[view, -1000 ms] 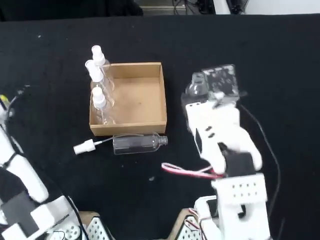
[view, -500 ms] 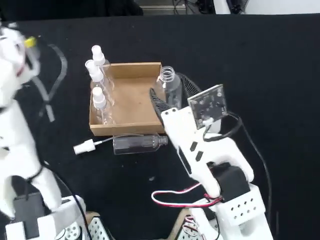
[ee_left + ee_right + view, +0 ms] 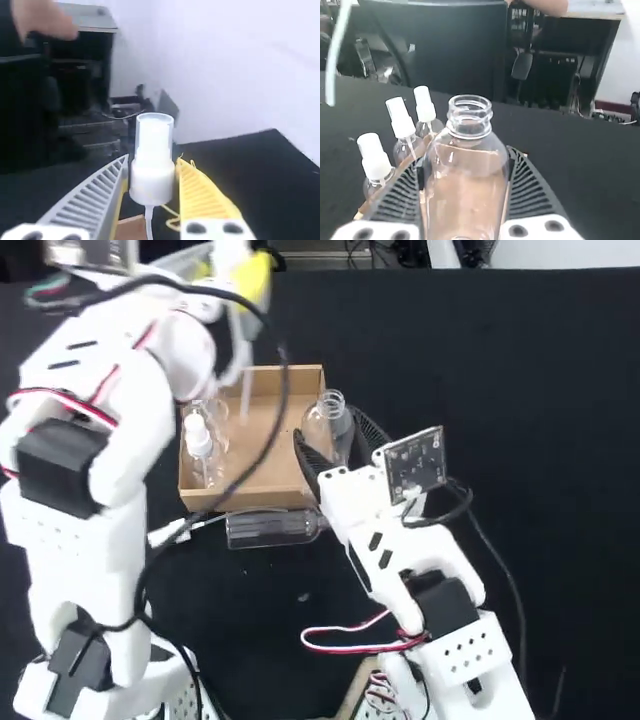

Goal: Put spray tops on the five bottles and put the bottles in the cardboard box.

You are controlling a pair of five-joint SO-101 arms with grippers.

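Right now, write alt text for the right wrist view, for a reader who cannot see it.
A clear, uncapped bottle stands upright, gripped between this arm's black ribbed fingers. Beyond it, three bottles fitted with white spray tops stand close together.
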